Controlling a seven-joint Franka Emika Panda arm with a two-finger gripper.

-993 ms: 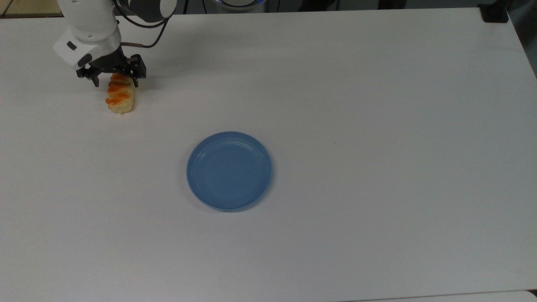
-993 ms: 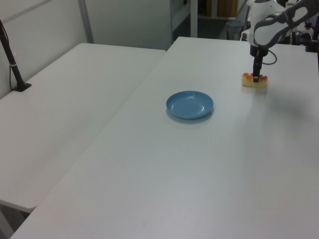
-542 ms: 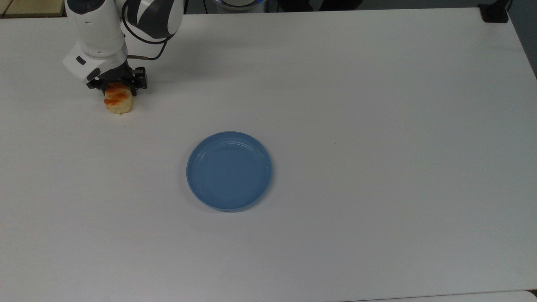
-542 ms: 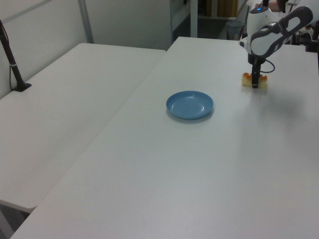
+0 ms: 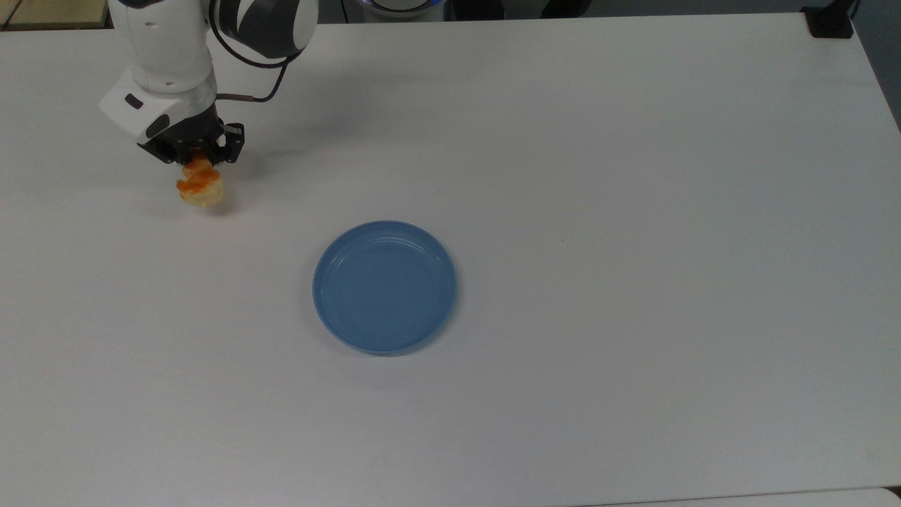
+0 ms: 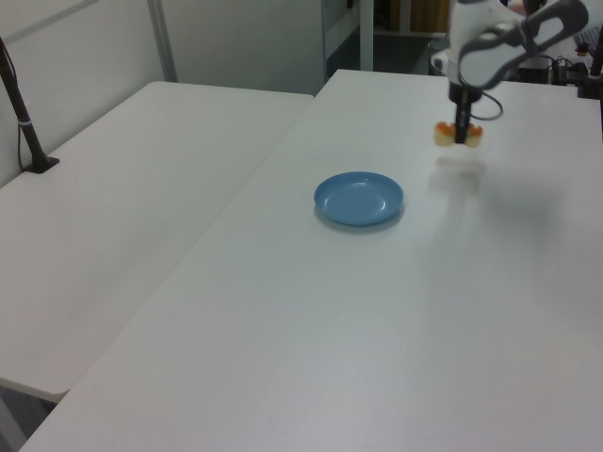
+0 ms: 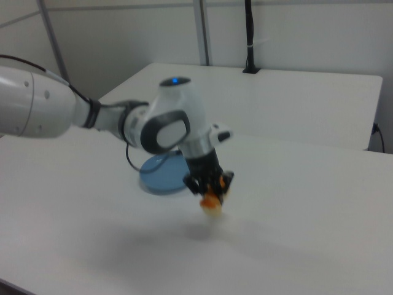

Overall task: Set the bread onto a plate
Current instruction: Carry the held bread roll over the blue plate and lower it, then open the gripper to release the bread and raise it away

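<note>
The bread, a pale-yellow roll with orange-brown bumps, hangs in the air above the white table, casting a shadow below it. My gripper is shut on the bread at its middle. The blue plate lies flat and holds nothing. In the top view the plate is to the lower right of the bread, well apart from it. In the right view my arm partly covers the plate.
A second white table adjoins on the left view's left, with a black post clamped at its far edge. A black clamp sits at the top view's upper right table corner.
My gripper came down over the bread, shut on it and lifted it off the table. In the left view it has shifted left, toward the plate.
</note>
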